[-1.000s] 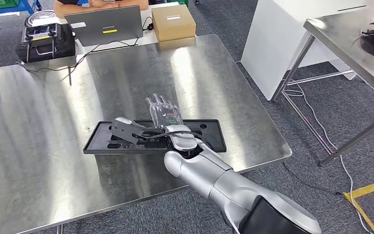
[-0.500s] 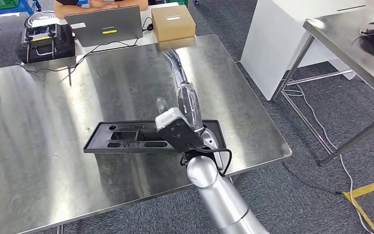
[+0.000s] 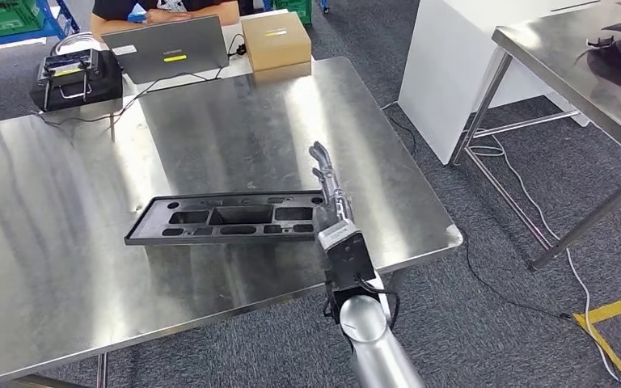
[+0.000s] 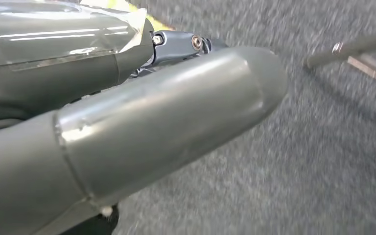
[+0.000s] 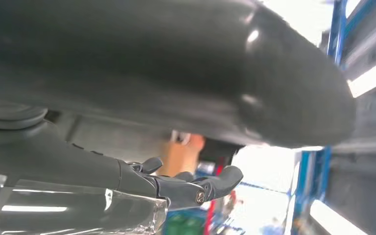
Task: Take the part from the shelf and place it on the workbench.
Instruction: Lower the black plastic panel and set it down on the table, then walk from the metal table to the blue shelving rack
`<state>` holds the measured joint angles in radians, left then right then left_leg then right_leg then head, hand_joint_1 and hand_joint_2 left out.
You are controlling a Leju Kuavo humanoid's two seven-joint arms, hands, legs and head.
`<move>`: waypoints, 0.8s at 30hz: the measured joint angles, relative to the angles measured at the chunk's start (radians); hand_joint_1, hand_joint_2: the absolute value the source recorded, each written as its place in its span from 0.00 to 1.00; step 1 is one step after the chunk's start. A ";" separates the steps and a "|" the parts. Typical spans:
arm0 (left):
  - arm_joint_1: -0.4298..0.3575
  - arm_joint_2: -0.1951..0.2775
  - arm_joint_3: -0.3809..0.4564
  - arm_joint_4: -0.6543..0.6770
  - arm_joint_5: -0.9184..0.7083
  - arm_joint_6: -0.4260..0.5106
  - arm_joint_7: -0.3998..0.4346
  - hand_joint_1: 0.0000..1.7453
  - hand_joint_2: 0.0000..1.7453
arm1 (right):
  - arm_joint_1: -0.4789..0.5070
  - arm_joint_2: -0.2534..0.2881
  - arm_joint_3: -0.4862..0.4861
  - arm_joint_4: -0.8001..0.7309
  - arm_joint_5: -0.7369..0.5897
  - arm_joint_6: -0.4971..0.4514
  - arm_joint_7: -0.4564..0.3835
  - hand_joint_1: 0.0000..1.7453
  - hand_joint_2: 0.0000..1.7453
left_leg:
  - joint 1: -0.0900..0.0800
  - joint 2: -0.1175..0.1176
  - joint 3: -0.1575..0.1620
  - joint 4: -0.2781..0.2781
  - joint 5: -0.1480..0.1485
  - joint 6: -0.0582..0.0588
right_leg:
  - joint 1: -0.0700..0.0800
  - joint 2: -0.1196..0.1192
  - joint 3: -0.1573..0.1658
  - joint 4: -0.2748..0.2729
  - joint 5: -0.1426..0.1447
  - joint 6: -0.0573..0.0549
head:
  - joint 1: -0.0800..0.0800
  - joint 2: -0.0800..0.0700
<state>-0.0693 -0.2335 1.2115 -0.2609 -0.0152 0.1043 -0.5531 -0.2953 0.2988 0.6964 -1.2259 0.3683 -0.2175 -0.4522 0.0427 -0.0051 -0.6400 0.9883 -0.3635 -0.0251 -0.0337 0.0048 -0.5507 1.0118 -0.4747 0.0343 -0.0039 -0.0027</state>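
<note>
Black part (image 3: pixel 228 217) lies flat on the steel workbench (image 3: pixel 65 202), seemingly already placed; right hand (image 3: pixel 329 182) is raised at its near end, fingers extended, grasping nothing, apparently released to clear the part; left hand (image 4: pixel 127 122) hangs over carpet, grip unclear.

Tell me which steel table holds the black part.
The near steel table, in front of the robot: the long black part lies flat on it beside the right hand. The far-right table holds another dark object.
</note>
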 joint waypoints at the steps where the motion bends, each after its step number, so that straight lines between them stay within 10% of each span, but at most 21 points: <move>1: 0.001 0.002 0.000 0.000 -0.001 -0.017 0.004 0.00 0.00 | 0.013 -0.001 -0.016 0.000 -0.008 -0.004 -0.003 0.00 0.00 | 0.002 0.001 -0.009 0.019 -0.021 -0.002 | 0.001 -0.001 -0.006 0.000 0.007 -0.010 | -0.001 0.000; 5: 0.000 0.014 0.000 -0.001 -0.005 -0.059 0.015 0.00 0.00 | 0.058 -0.010 -0.079 -0.002 -0.005 -0.020 -0.009 0.00 0.00 | -0.001 0.003 -0.084 0.260 -0.198 0.002 | 0.015 -0.004 -0.043 0.001 0.036 -0.039 | -0.004 0.000; 7: 0.000 0.017 0.000 -0.001 -0.006 -0.068 0.018 0.00 0.00 | 0.077 -0.016 -0.103 -0.003 0.002 -0.025 -0.009 0.00 0.00 | -0.007 0.003 -0.062 0.290 -0.220 0.012 | 0.023 -0.005 -0.062 0.001 0.050 -0.041 | -0.004 0.000; 12: -0.010 0.021 -0.001 -0.004 -0.009 -0.077 0.020 0.00 0.00 | 0.094 -0.018 -0.136 -0.019 0.008 -0.029 -0.010 0.00 0.00 | -0.036 0.007 0.137 0.022 -0.161 0.054 | 0.031 -0.007 -0.080 0.000 0.081 -0.027 | -0.003 0.000; 16: -0.013 0.021 -0.001 -0.007 -0.013 -0.079 0.020 0.00 0.00 | 0.101 -0.021 -0.147 -0.027 0.019 -0.033 -0.009 0.00 0.00 | -0.043 0.011 0.121 0.000 -0.120 0.069 | 0.028 -0.010 -0.095 0.005 0.084 -0.005 | -0.003 0.000; 21: -0.015 0.019 -0.001 -0.009 -0.025 -0.093 0.023 0.00 0.00 | 0.127 -0.033 -0.167 -0.049 0.048 -0.032 -0.003 0.00 0.00 | -0.041 0.015 0.058 -0.010 -0.059 0.081 | 0.024 -0.008 -0.161 0.257 -0.083 -0.010 | 0.002 0.000; 24: -0.015 0.018 -0.001 -0.009 -0.036 -0.097 0.028 0.00 0.00 | 0.150 -0.040 -0.180 -0.068 0.062 -0.027 0.000 0.00 0.00 | -0.042 0.015 0.020 -0.006 -0.029 0.074 | 0.021 -0.008 -0.063 0.191 -0.049 0.018 | 0.003 0.000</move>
<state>-0.0845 -0.2150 1.2103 -0.2697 -0.0508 0.0073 -0.5254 -0.1449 0.2586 0.5167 -1.2937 0.4299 -0.2446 -0.4526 0.0008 0.0097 -0.6199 0.9826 -0.3924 0.0491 -0.0130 -0.0029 -0.6135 1.2028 -0.5233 0.0523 -0.0011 -0.0027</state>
